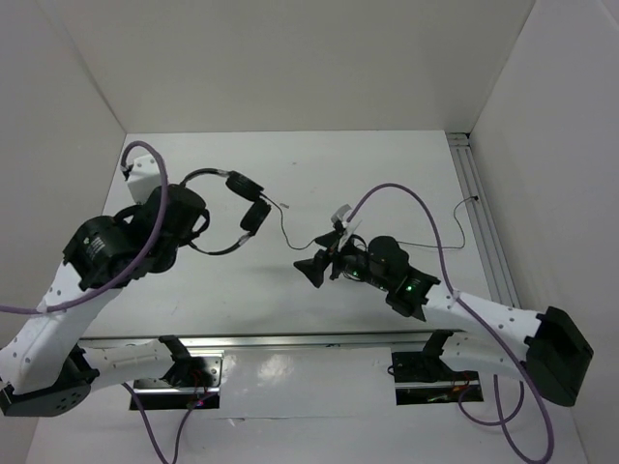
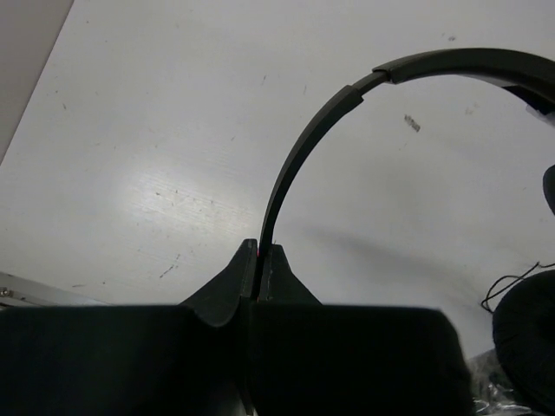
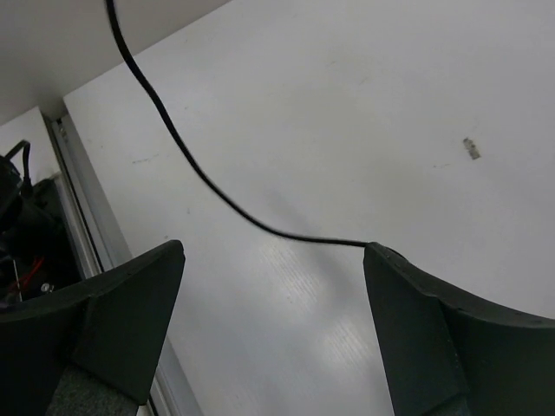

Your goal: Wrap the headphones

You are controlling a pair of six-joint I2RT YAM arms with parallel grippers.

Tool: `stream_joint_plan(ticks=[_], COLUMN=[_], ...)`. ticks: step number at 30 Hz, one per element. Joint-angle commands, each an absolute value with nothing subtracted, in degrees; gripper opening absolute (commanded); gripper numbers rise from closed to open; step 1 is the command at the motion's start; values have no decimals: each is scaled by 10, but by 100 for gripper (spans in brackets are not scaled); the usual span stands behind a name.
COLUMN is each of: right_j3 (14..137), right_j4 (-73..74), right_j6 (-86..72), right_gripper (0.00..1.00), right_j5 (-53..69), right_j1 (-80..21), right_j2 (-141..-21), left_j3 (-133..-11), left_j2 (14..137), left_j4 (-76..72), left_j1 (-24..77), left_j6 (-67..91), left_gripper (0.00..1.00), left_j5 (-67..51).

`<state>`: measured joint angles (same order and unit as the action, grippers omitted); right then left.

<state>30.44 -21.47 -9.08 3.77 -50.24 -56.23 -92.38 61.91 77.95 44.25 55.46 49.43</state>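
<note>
The black headphones (image 1: 247, 198) hang over the left middle of the white table, their two ear cups (image 1: 256, 215) close together. My left gripper (image 1: 201, 230) is shut on the thin headband (image 2: 303, 139), which rises out of the closed jaws in the left wrist view; one ear cup (image 2: 529, 338) shows at the lower right there. The thin black cord (image 1: 285, 235) runs right from the cups past my right gripper (image 1: 322, 256) towards the right rail. My right gripper (image 3: 273, 251) is open well above the table, and the cord (image 3: 217, 195) touches the tip of its right finger (image 3: 434, 329).
An aluminium rail (image 1: 479, 222) runs along the table's right edge, another (image 1: 290, 338) along the near edge. White walls enclose the back and both sides. Purple robot cables (image 1: 426, 208) loop over both arms.
</note>
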Motion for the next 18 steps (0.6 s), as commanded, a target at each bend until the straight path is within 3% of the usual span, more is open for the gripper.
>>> stream_joint_plan(ticks=[1,6,9,15,18], right_j3=[334,347,347,365,394], right_j4=[-314,-346,-366,-334,-240], right_j6=[-57,-57,-52,-41,-9], right_gripper=[90,86,77,77,77], right_j5=[129,157,151,220,241], right_j1=[-498,-498,-490,-476,-482], right_j2=[-622,-681,-709,-696,-680], left_j3=[-970,-997,-1005,-1015,-1015], left_j2=[609,609,604,605,612], left_j4=[781,781,781,781,781], left_j1=[428,405,394,376,360], left_j6=[485,454,444,427,422], left_gripper=[0,0,0,0,0], left_j5=[491,470,464,459,465])
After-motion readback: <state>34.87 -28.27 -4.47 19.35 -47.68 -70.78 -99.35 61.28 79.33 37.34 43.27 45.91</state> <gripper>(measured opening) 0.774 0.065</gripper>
